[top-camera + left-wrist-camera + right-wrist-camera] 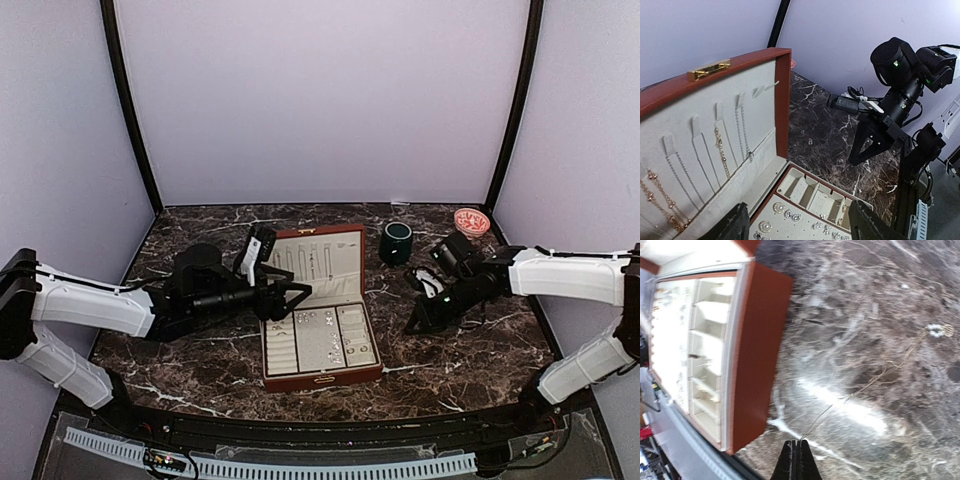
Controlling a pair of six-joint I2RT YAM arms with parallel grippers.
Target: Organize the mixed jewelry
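Dark marble with white veins covers the table, and pale lilac walls close it behind and at both sides. Nearest to the arm bases sits the reddish-brown jewelry box, open, with its lid leaning back. Most of the mixed jewelry lies inside it: small studs in the middle section of the tray, and chains hanging on the lid lining. The left gripper hovers over the box near its left side, fingers spread, with nothing between them. To the right of the box, low on the marble, the right gripper has its fingers pressed together on one end of a thin chain. This chain lies stretched over the bare marble, apart from the box, and ends at a small round pendant. Farther back stand the dark green mug and, beyond it, the pink bowl.

I think the main risk is the grip itself. The chain is very fine and held only at the tips, so it may slide out when lifted. The free pendant may also drag, swing and catch on the box wall, or tangle with pieces in the tray.

I count two arms, one box with three tray sections, one mug, one bowl, one chain outside the box, and at least four chains on the lid. The studs are too small to count.
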